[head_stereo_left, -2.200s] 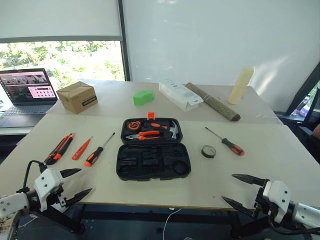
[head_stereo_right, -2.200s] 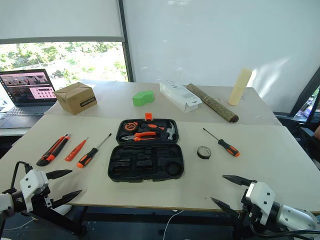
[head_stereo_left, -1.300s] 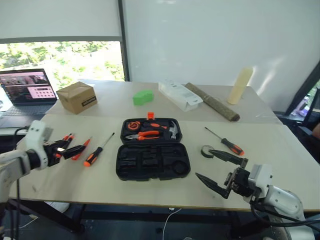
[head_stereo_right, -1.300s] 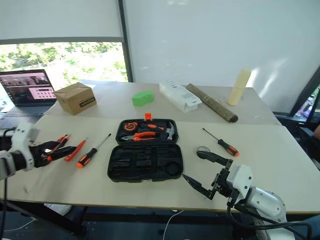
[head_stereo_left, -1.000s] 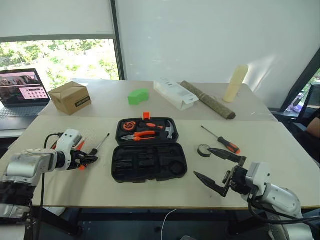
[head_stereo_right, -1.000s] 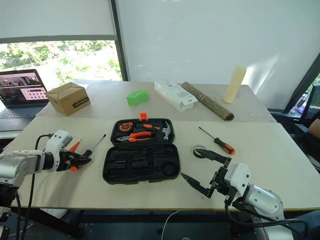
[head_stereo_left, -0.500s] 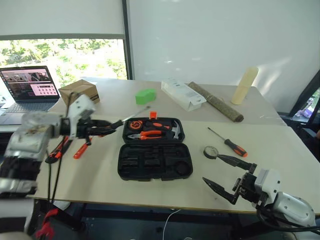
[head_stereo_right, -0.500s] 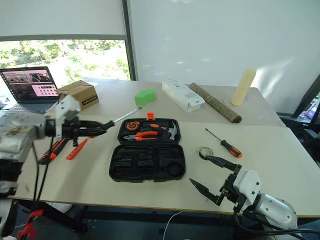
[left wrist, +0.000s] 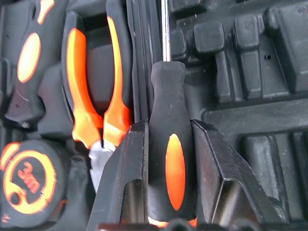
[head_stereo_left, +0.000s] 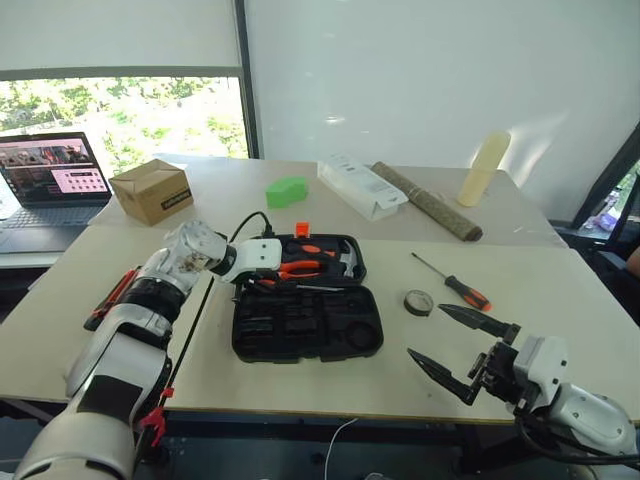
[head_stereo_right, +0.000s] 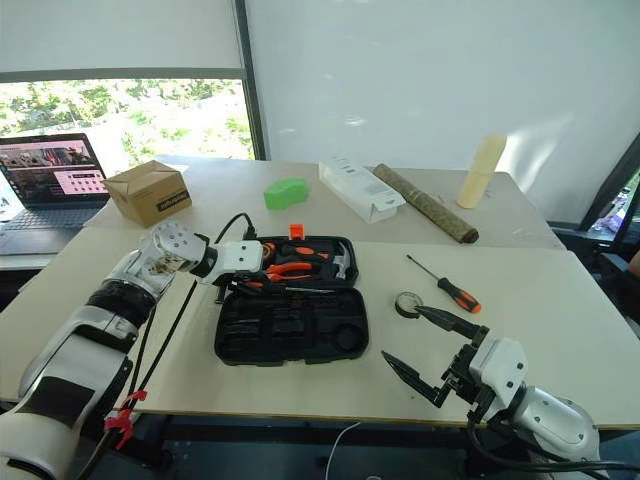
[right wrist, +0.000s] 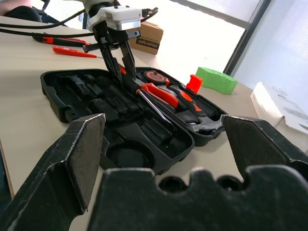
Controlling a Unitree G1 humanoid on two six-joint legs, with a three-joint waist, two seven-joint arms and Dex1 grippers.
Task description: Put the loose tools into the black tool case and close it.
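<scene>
Left claw brings a screwdriver over the open case.

The left claw [left wrist: 168, 144] is closed on the handle of a screwdriver [left wrist: 166, 139], just above the hinge line of the case [head_stereo_left: 305, 325], with the shaft reaching toward 3 o'clock along the hinge, beside the pliers [head_stereo_left: 300, 267]. The right claw [head_stereo_left: 462, 347] hangs wide open and empty near the table [head_stereo_left: 560, 290] edge at 4 o'clock from the case. The tape roll [head_stereo_left: 418, 302] and a second screwdriver [head_stereo_left: 452, 283] lie at 3 o'clock of the case; the knife [head_stereo_left: 108, 300] lies at 9 o'clock. I judge the risks so: if the screwdriver is released across the hinge and not in a moulded slot, the lid can fail to close, or its tip may catch on the pliers.
</scene>
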